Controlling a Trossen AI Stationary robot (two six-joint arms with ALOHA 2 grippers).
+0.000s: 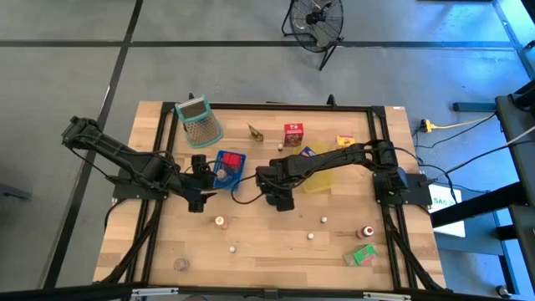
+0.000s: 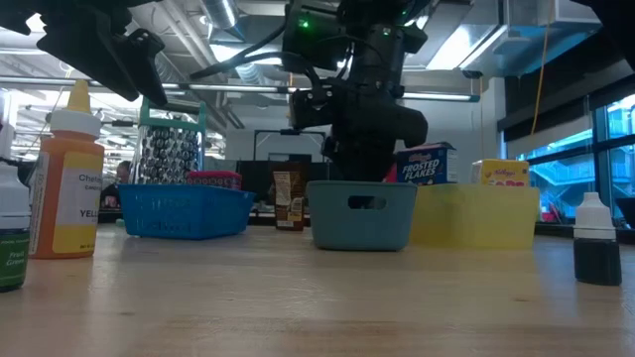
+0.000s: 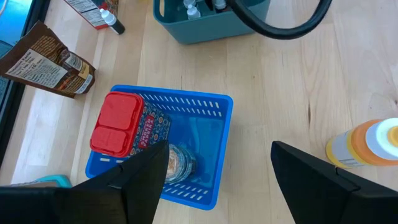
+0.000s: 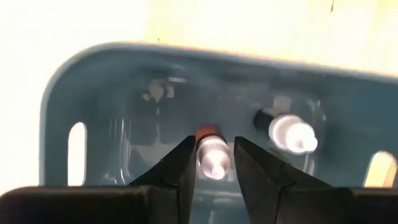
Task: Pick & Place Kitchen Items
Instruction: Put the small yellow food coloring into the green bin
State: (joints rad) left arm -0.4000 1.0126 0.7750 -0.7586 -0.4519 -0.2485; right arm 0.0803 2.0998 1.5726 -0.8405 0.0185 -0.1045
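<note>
Clock bearings are read from the table centre in the overhead view, with twelve at the far edge.

**Right claw** (image 4: 214,163): it sits at centre, down inside the grey-blue tray (image 4: 93,74). It straddles a small white-capped bottle (image 4: 212,152) that is in the tray. You cannot tell whether it is clamped on that bottle or has let go. A second small bottle (image 4: 292,134) stands just beside the first, also in the tray.

**Left claw** (image 3: 217,155): it is at nine o'clock, spread wide and empty, hovering over the near rim of the blue tray (image 3: 221,106).

**Done so far, by my reading:**
- The blue tray holds a red-lidded box (image 3: 115,121) and a round jar (image 3: 177,163).
- The grey-blue tray holds the two small bottles.
- The yellow tray (image 1: 322,180), at three o'clock, holds a blue Frosted Flakes box.

**Left on the bare wood:**
- The red carton (image 1: 292,134) at twelve.
- The brown packet (image 1: 255,132) just beside it, toward eleven.
- The yellow carton (image 1: 345,142) at one to two.
- The red-capped bottle (image 1: 365,232) at four.
- The green carton (image 1: 362,255) near it, toward five.
- The orange bottle (image 1: 220,221) at seven.
- Small round pieces (image 1: 311,236) scattered from five to seven.

Your sorting looks well short of half done. Most cartons and all the round pieces are untouched.
</note>
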